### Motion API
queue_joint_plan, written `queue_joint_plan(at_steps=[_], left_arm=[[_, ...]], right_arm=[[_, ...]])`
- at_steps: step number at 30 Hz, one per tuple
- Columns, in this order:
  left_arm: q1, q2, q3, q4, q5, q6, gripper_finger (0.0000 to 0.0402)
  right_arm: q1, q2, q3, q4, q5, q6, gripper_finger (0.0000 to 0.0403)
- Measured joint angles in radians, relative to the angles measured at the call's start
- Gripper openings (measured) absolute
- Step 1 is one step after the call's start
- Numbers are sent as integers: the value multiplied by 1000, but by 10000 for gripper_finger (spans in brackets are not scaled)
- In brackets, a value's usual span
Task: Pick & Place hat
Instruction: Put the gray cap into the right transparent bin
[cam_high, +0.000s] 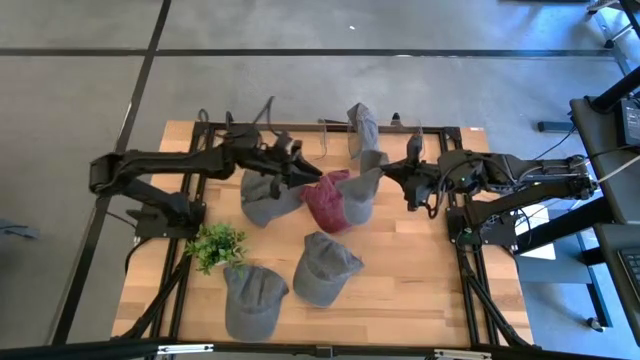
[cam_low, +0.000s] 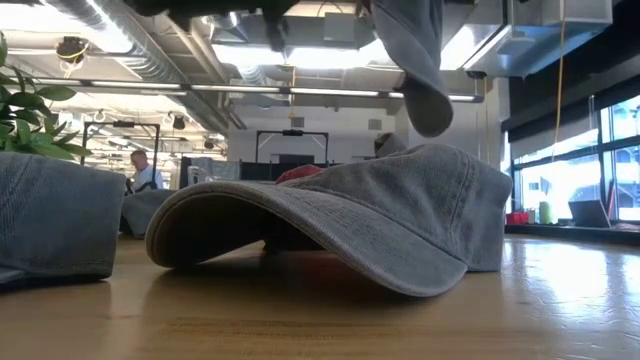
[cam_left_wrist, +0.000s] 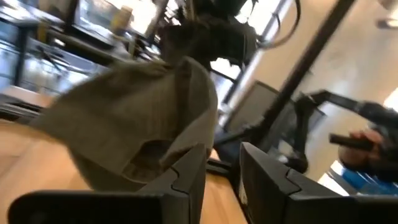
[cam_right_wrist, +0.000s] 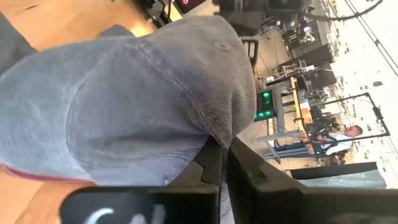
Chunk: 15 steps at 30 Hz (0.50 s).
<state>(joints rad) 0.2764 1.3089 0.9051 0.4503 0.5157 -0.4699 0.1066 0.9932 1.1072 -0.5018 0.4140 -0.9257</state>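
Note:
Several grey caps and one dark red cap (cam_high: 325, 202) lie on the wooden table. My right gripper (cam_high: 390, 175) (cam_right_wrist: 225, 165) is at mid-table, shut on a grey cap (cam_high: 362, 197) (cam_right_wrist: 137, 99) that overlaps the red cap. My left gripper (cam_high: 305, 173) (cam_left_wrist: 222, 171) reaches in from the left above another grey cap (cam_high: 268, 197). Its fingers are a little apart with nothing between them. A grey cap (cam_left_wrist: 137, 118) shows just beyond one finger. My right gripper pinches the grey cap by the lower edge of its crown (cam_right_wrist: 214, 134) between its two fingers, coming roughly level from the table's right side. The crown bulges out in front of the fingers. Part of the cap lies over the red cap (cam_right_wrist: 25, 171).
Two more grey caps (cam_high: 325, 268) (cam_high: 250, 298) lie near the front edge, the nearer filling the low view (cam_low: 350, 215). A small green plant (cam_high: 215, 245) stands at front left. Another grey cap (cam_high: 362, 130) sits at the far rail. A person shows far behind.

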Motion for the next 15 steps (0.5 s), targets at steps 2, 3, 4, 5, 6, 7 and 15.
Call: queue_joint_plan(at_steps=[2,3,4,5,6,7,15], left_arm=[[0,47,30,0,0,23,95],[0,67,42,1,-10,27,95],[0,87,54,3,-23,27,95],[0,104,63,2,-26,19,95],[1,120,71,1,-26,12,95],[1,136,81,1,-26,12,95],[0,176,108,2,-24,12,95]], right_arm=[[-1,0,0,0,0,3,10],[0,0,0,-1,0,3,10],[0,0,0,0,0,3,10],[0,0,0,-1,0,3,10],[0,0,0,-2,0,3,10],[0,0,0,-5,0,3,10],[0,1,0,-22,-5,4,10]])
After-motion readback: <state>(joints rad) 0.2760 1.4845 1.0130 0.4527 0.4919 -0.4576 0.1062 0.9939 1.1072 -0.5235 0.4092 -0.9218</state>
